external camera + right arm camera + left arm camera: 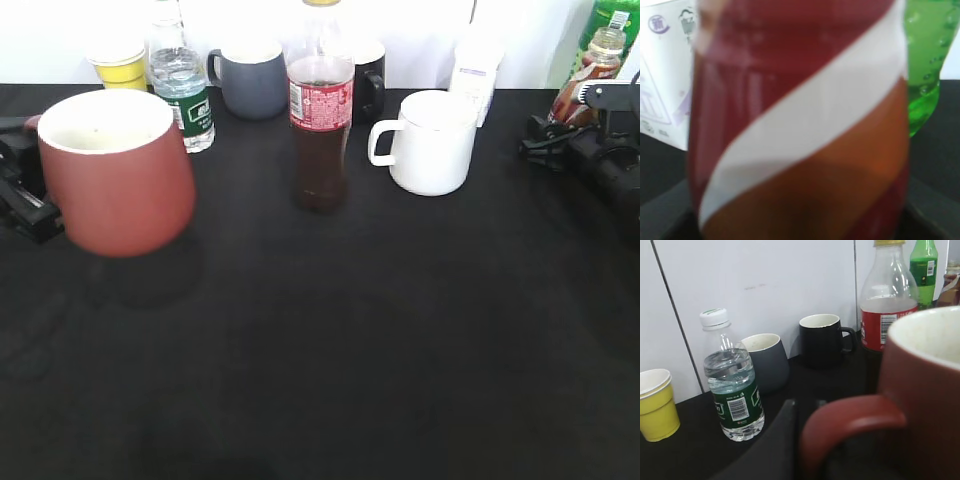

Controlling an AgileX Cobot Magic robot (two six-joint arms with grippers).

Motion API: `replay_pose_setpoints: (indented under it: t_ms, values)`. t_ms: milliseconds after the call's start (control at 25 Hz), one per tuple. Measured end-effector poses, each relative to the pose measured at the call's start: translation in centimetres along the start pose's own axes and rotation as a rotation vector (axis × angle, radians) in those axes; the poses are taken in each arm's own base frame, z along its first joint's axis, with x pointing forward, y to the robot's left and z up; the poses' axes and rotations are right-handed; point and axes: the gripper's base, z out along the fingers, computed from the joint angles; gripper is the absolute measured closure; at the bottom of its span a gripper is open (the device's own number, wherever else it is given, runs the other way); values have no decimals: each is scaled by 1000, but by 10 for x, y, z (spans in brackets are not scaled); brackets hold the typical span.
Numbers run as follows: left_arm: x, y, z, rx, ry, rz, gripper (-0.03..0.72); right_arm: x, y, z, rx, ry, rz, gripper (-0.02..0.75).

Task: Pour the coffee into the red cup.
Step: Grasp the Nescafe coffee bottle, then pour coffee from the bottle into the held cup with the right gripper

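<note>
Far left of the exterior view: left claw (pixel 25 195) against the handle side of the red cup (pixel 115 170), cup apparently lifted off the black worktop (pixel 350 350) with a shadow beneath; from the left wrist view, handle right in front of the camera, claw apparently closed on the cup. Behind it along the wall: yellow paper cup (pixel 122 67), small water bottle (pixel 182 85) with green label, grey mug (pixel 250 80). Centre: tall bottle with red label (pixel 321 120), dark drink inside, upright, black mug (pixel 368 78) just behind. Right of centre: white mug (pixel 432 142), white carton (pixel 474 70) behind. Far right: right claw (pixel 560 135) level with a small coffee bottle (pixel 585 85) with a red and white label, green bottle (pixel 612 25) behind; claw closed on the bottle, bottle filling the right wrist view.
</note>
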Motion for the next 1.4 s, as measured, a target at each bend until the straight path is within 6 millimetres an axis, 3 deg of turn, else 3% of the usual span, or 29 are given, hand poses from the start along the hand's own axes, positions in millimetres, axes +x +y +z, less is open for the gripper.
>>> replay_pose_setpoints:
  t_ms: [120,400,480,560,760,920,1040,1240,1400]
  values:
    - [0,0,0,0,0,0,631,-10,1,-8,-10,2,-6,205]
    - [-2,-1,0,13,-24,4,631,-106,14,-83,-106,-150,-29,206]
    - [-2,-1,0,15,-25,6,631,-127,25,-99,-189,-128,-29,206]
    - [-2,-3,0,36,-22,19,631,-141,51,-110,-272,-117,-52,206]
    - [-3,-9,-1,102,-37,54,631,-140,158,-143,-606,-99,-97,206]
    - [-5,-17,-2,184,-60,55,631,-133,210,-173,-783,-90,-173,206]
    - [-6,-26,-4,285,-72,34,631,-131,222,-182,-830,-130,-267,206]
    - [-3,-50,4,388,-43,12,631,-131,222,-182,-818,-211,-455,206]
    - [3,-54,8,391,-36,35,631,-131,222,-182,-800,-292,-646,206]
